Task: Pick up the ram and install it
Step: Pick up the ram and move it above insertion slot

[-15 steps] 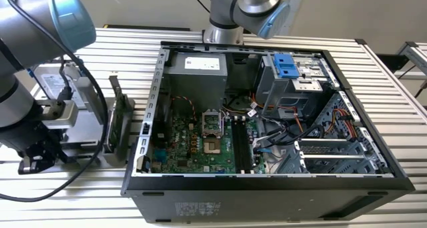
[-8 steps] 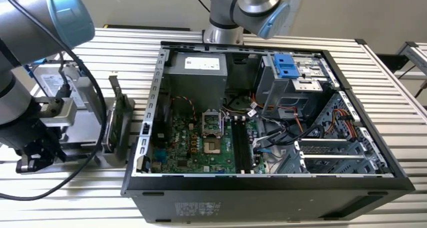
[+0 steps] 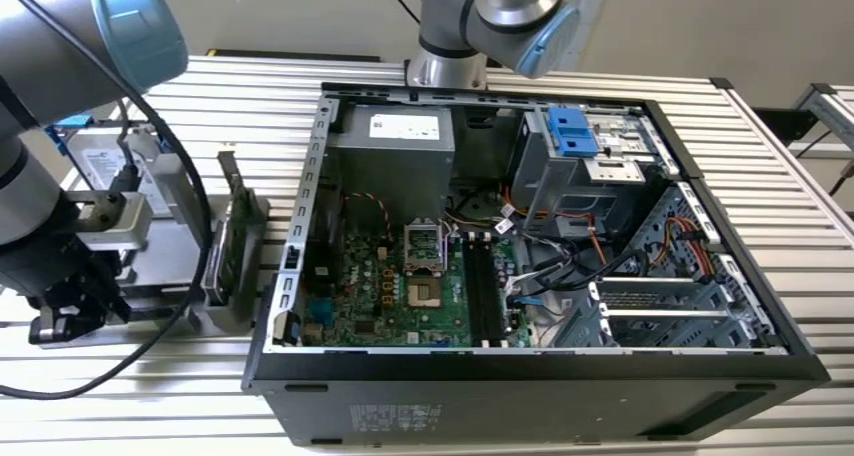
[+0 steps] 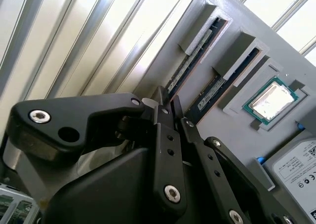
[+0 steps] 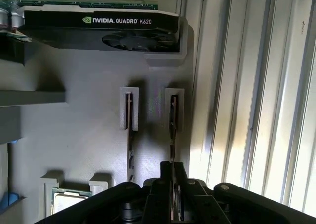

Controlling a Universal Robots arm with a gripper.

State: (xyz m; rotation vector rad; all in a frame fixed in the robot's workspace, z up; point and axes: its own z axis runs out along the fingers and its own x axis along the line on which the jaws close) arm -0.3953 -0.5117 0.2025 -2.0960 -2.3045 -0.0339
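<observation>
Where the hand (image 5: 172,168) grips the ram (image 5: 173,128), upright in gray holder (image 5: 89,150).

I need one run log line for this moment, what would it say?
stage: pickup | gripper: at upper edge of ram | ram: standing in grey holder slot | installed: not yet

Exterior view high over computer case (image 3: 534,396), both wrist views close over gray tray (image 5: 89,145) (image 4: 247,147)
</observation>
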